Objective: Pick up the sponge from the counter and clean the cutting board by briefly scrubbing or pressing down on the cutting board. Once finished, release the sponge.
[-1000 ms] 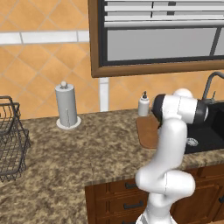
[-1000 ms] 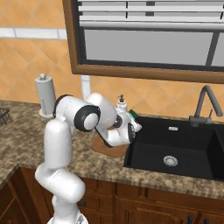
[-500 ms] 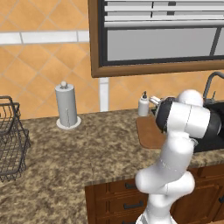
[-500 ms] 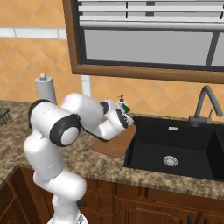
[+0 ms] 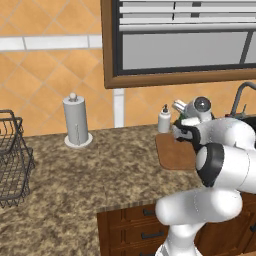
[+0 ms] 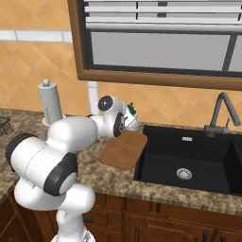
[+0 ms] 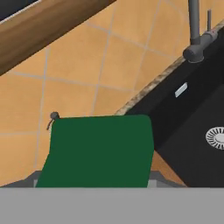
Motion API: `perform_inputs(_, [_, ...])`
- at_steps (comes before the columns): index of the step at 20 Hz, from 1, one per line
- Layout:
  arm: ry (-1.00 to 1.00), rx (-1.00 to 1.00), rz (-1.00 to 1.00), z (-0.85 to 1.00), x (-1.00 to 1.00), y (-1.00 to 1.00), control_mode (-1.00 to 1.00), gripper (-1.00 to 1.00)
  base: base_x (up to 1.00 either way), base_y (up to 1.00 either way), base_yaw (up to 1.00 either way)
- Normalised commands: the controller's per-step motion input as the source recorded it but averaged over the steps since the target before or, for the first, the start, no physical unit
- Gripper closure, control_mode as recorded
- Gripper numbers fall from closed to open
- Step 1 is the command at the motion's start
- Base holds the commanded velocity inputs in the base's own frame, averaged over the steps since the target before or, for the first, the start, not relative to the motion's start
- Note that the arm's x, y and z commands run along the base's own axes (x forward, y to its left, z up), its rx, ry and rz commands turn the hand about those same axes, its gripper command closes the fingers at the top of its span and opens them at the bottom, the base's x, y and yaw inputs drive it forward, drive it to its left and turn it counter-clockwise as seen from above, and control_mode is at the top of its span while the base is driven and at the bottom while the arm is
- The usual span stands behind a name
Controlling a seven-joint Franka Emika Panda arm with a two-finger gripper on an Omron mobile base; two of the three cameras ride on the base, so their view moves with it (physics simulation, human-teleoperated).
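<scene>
The sponge (image 7: pixel 100 151) shows its green top close up in the hand view, and my gripper (image 7: pixel 94 181) is shut on it, the fingertips hidden behind it. In the base views the hand hangs above the far edge of the cutting board (image 5: pixel 175 152) (image 6: pixel 124 149), close to the wall, with a bit of green sponge (image 5: pixel 183 118) (image 6: pixel 133 111) showing at the gripper (image 5: pixel 181 125) (image 6: pixel 128 117). The board lies flat on the granite counter (image 5: pixel 100 170) (image 6: pixel 108 179), right beside the sink. My own arm covers part of the board in the left base view.
A white soap bottle (image 5: pixel 164 120) stands by the wall just behind the board. The black sink (image 6: pixel 189 158) (image 7: pixel 192 127) with its faucet (image 6: pixel 220 111) (image 7: pixel 194 30) lies right of the board. Further left stand a paper towel holder (image 5: pixel 76 120) (image 6: pixel 49 101) and a wire basket (image 5: pixel 12 160).
The arm has swung round, its elbow bulking toward the cameras, and the hand has carried the sponge toward the wall over the far end of the board. The scene itself has not shifted.
</scene>
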Motion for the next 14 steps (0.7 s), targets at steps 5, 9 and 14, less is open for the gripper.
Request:
perform_inputs(5, [0.28, 0.12, 0.0, 0.99, -0.22, 0.0, -1.0, 1.0, 0.0, 0.0, 0.0])
perform_inputs(9, [0.37, 0.06, 0.0, 0.12, -0.74, 0.26, -1.0, 1.0, 0.0, 0.0, 0.0])
perform_inputs(14, [0.06, 0.0, 0.0, -0.46, -0.73, 0.83, -1.0, 1.0, 0.0, 0.0, 0.0])
